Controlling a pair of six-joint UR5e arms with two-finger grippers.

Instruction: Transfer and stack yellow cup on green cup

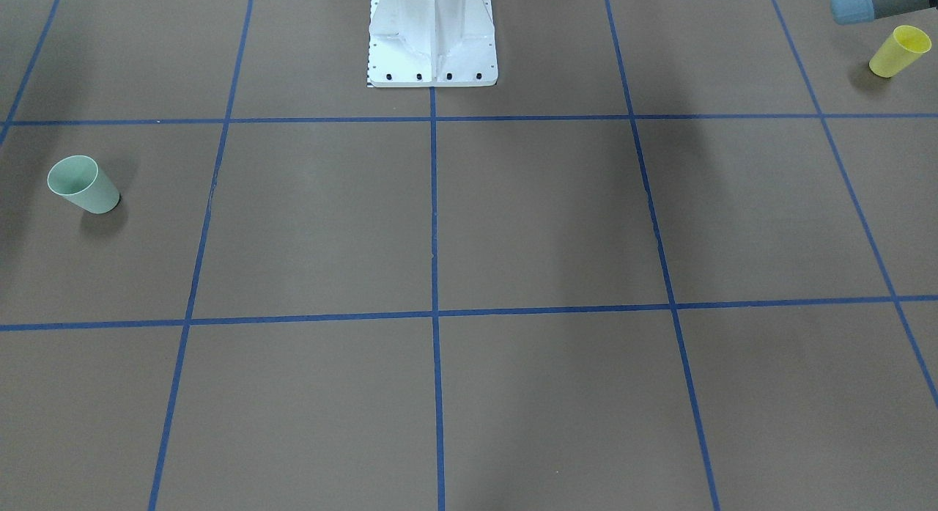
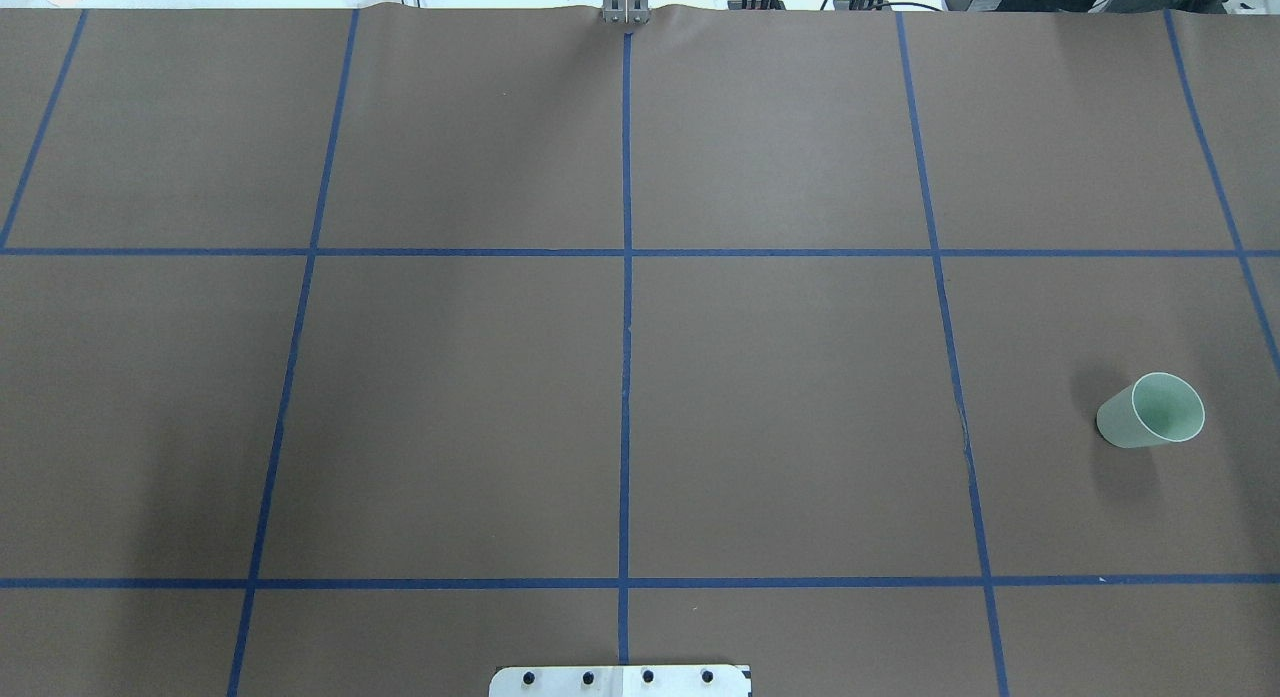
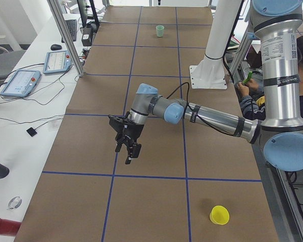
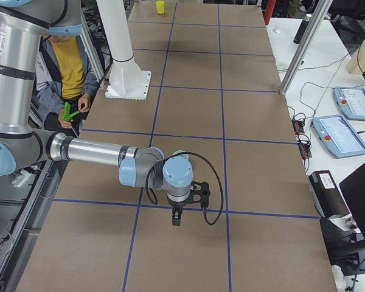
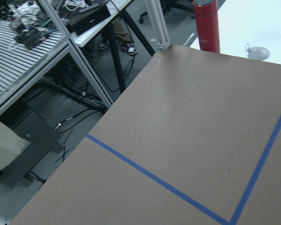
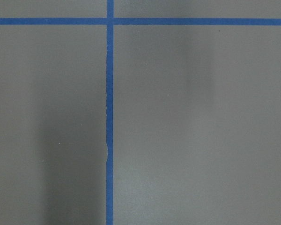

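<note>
Now, at the far left end of the table (image 2: 780, 377) the yellow cup (image 1: 898, 51) stands upright. The left gripper (image 3: 129, 151) hangs above the table, then the right gripper (image 4: 175, 219), and the green cup (image 2: 1150, 412) stands upright toward the right end. Both grippers' fingers are apart.

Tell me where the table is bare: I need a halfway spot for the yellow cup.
The centre squares beyond the white pedestal base are bare. Crowding only at the ends: green cup far right, yellow cup far left beside the robot.
</note>
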